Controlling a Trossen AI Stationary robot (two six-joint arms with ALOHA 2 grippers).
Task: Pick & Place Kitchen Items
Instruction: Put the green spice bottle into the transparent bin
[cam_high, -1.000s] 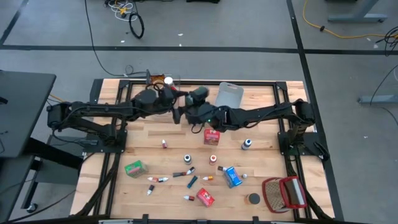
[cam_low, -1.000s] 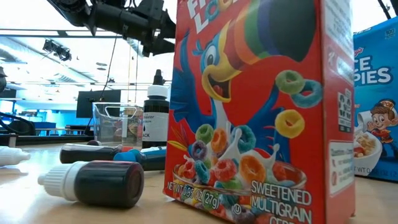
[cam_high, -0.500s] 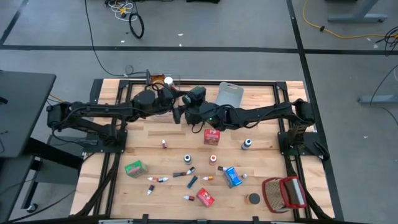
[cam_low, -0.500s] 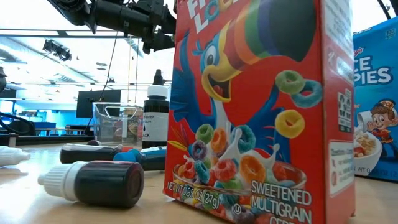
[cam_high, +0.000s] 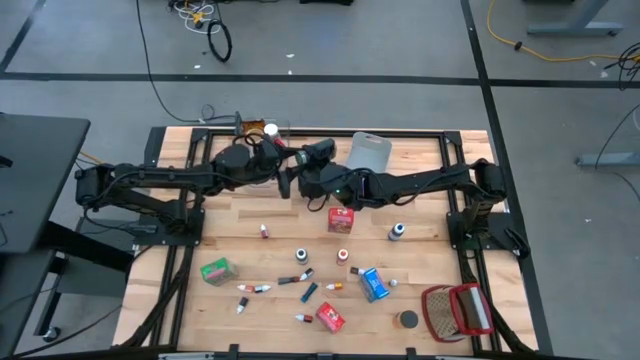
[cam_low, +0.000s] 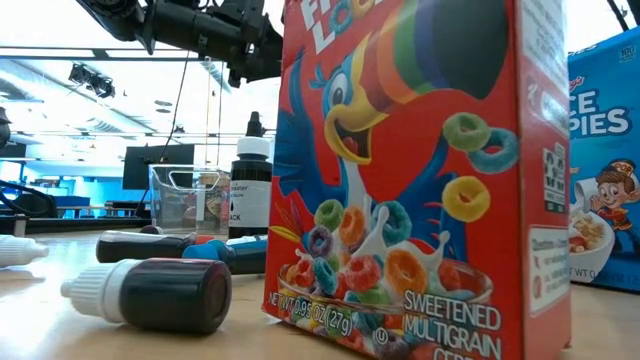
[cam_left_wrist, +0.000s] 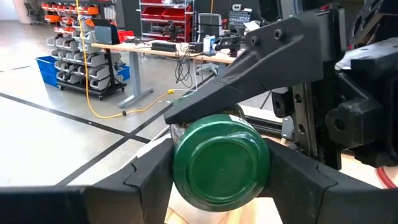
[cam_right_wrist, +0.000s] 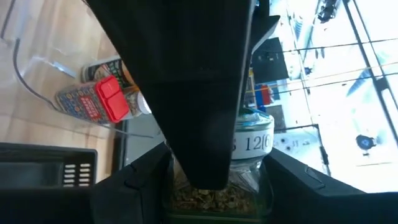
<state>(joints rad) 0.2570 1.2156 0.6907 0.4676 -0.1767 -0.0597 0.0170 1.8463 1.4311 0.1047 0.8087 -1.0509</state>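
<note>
A small glass jar with a green lid (cam_left_wrist: 221, 163) and a printed label (cam_right_wrist: 252, 142) hangs between my two grippers, over the far middle of the table. My left gripper (cam_left_wrist: 221, 186) comes from the table's left and has a finger on either side of the lid. From the right, my right gripper (cam_right_wrist: 214, 186) is shut on the jar's glass body. In the high view the two grippers meet nose to nose (cam_high: 292, 170), which hides part of the jar there. In the low view only the arms (cam_low: 200, 30) show, high up. My left gripper has the lid's rim (cam_left_wrist: 179, 180) between its two fingers, one on each side. It comes level from the table's left, facing the lid's flat top. The jar lies on its side, clear of the table. My right gripper pinches the jar's glass body (cam_right_wrist: 249, 190) between its two fingers. It comes from the table's right, slanting slightly down. One finger (cam_left_wrist: 249, 68) lies over the jar's upper side. The left gripper hides the middle of the jar in the right wrist view.
A clear bin (cam_high: 262, 130) with spice bottles (cam_right_wrist: 99, 99) stands at the far edge, a grey-blue bin (cam_high: 368, 153) to its right. Boxes (cam_high: 341, 220), (cam_high: 215, 270), (cam_high: 373, 284), small bottles and tubes lie on the near half. A wire basket (cam_high: 455, 312) sits near right.
My right gripper has rolled a little about the line it points along. Both grippers have stayed at the same spot over the far middle of the table.
</note>
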